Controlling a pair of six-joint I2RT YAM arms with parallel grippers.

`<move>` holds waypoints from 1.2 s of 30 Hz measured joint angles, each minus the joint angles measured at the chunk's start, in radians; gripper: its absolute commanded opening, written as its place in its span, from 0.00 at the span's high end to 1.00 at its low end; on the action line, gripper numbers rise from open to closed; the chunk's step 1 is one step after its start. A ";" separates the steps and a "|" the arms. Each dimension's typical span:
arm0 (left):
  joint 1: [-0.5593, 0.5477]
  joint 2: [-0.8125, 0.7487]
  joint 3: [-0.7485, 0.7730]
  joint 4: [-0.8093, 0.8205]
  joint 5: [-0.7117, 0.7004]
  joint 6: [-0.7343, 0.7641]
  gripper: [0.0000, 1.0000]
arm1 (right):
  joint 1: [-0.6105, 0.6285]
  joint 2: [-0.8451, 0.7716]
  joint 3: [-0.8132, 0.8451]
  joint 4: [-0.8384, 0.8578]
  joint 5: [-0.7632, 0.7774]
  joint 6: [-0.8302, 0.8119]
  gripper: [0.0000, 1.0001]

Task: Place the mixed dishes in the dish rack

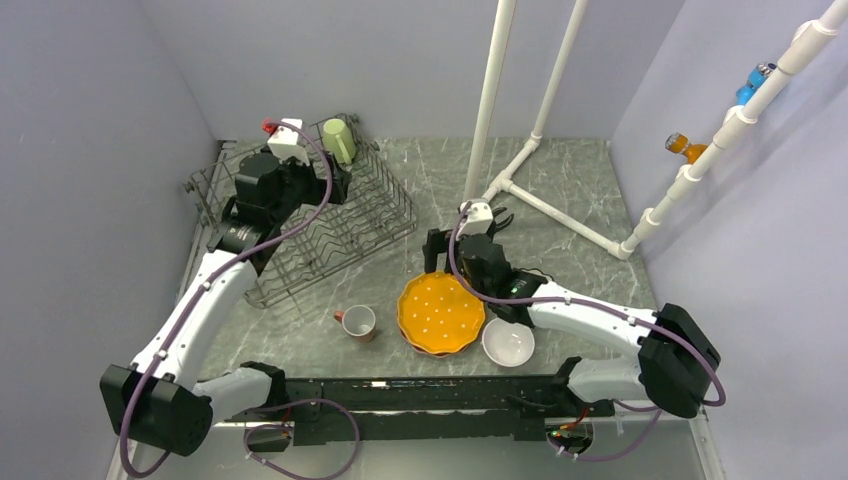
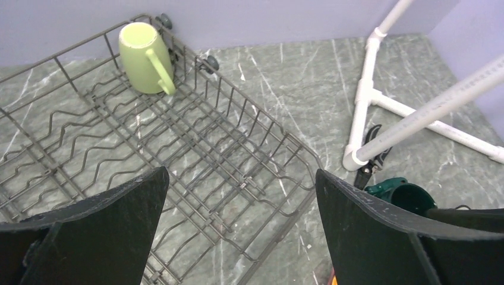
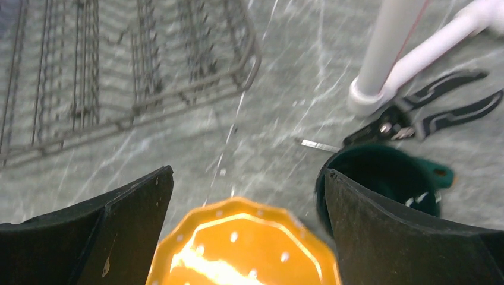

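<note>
The dish rack (image 1: 330,235) (image 2: 238,148) stands at the back left. A pale green mug (image 1: 339,140) (image 2: 144,56) lies in its far corner. My left gripper (image 1: 325,185) (image 2: 241,173) hovers open over the rack's wires, holding nothing. On the table lie stacked orange dotted plates (image 1: 440,312) (image 3: 243,249), a small pink mug (image 1: 357,322) and a white bowl (image 1: 508,342). My right gripper (image 1: 462,245) (image 3: 248,173) is open above the plates' far edge. A dark teal mug (image 3: 386,172) (image 2: 399,193) sits just beyond its right finger, hidden under the arm in the top view.
A white pipe frame (image 1: 520,180) (image 3: 386,65) rises behind the right gripper, with black-handled pliers (image 3: 428,113) (image 2: 371,154) at its foot beside the teal mug. Pale lavender walls close in the left, back and right. More pipe (image 1: 740,120) runs up the right wall.
</note>
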 measured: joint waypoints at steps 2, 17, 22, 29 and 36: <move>-0.006 -0.022 -0.002 0.002 0.010 0.001 0.01 | 0.007 0.008 0.001 -0.056 -0.050 0.042 0.01; -0.108 -0.125 -0.019 0.011 -0.091 0.089 0.01 | 0.193 0.254 0.197 -0.245 -0.241 0.212 0.02; -0.113 -0.133 -0.021 0.010 -0.110 0.106 0.01 | 0.275 0.306 0.272 -0.280 -0.233 0.211 0.16; -0.117 -0.156 -0.022 0.010 -0.142 0.125 0.00 | 0.346 0.380 0.328 -0.328 -0.183 0.194 0.26; -0.117 -0.156 -0.022 0.010 -0.168 0.125 0.01 | 0.419 0.434 0.344 -0.322 -0.093 0.159 0.37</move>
